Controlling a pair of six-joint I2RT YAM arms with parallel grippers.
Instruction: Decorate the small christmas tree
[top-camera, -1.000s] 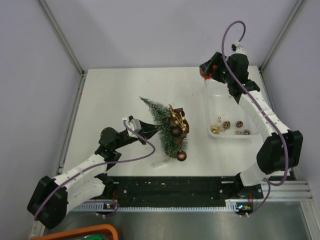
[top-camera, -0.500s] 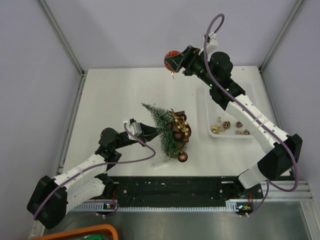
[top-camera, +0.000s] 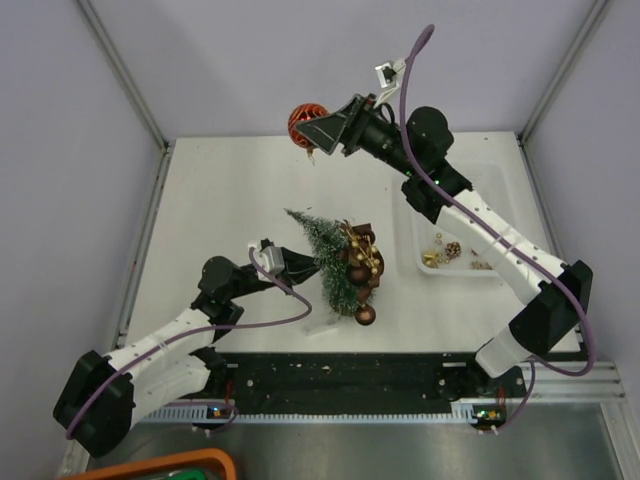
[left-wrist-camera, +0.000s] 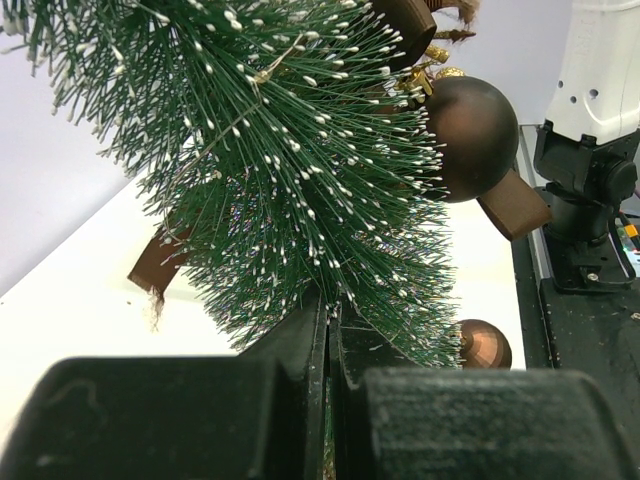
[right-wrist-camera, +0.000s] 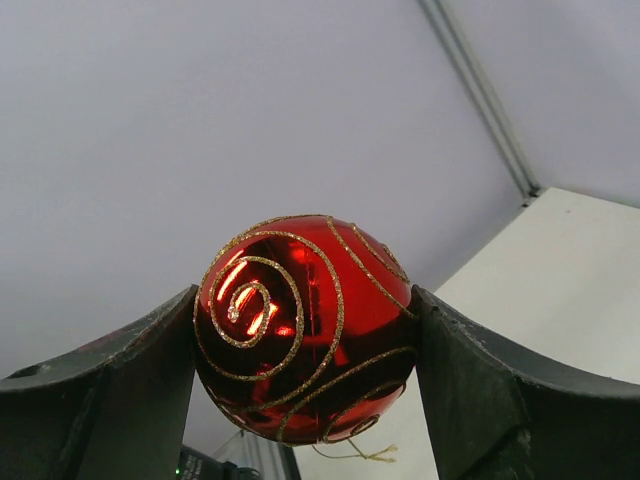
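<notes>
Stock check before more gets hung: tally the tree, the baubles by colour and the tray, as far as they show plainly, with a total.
Small dark green bottle-brush christmas tree: 1
Shiny red round bauble with gold glitter swirls: 1
Glossy brown round baubles at the tree: 2 plain to see; more may be hidden in the bristles
Clear plastic tray: 1
Total: 5 plainly seen

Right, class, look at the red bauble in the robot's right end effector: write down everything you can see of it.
The red bauble is a glossy ball wound with gold glitter swirls; a thin gold thread hangs below it. The right end effector clamps it, with one of its dark fingers on each side. It is held aloft over the far edge of the table, apart from the small christmas tree, touching nothing else.
</notes>
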